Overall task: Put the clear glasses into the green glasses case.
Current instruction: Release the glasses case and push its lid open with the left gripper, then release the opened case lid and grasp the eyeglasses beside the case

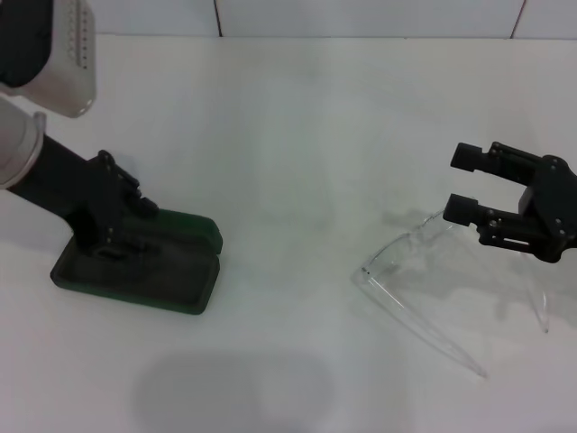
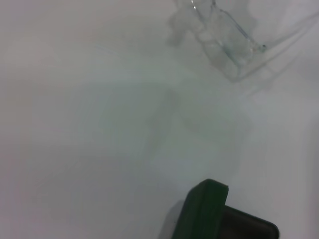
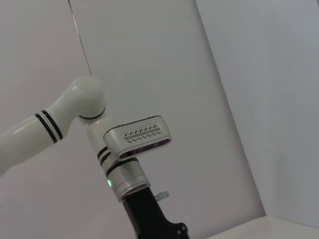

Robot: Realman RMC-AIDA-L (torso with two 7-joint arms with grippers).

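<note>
Okay, left gripper [image 1: 122, 230] is down on the green glasses case [image 1: 171, 271] at table [image 1: 297, 135] left; fingers hidden, grip can't tell, poss. pressing it. R gripper [image 1: 462, 183], jaws spread wide & empty, hovers well above the clear glasses [image 1: 424, 280] lying at right

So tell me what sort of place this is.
Probably a lab test bench: a plain white table against a white tiled wall, holding only the green glasses case under the left gripper and the clear glasses by the right gripper.
</note>
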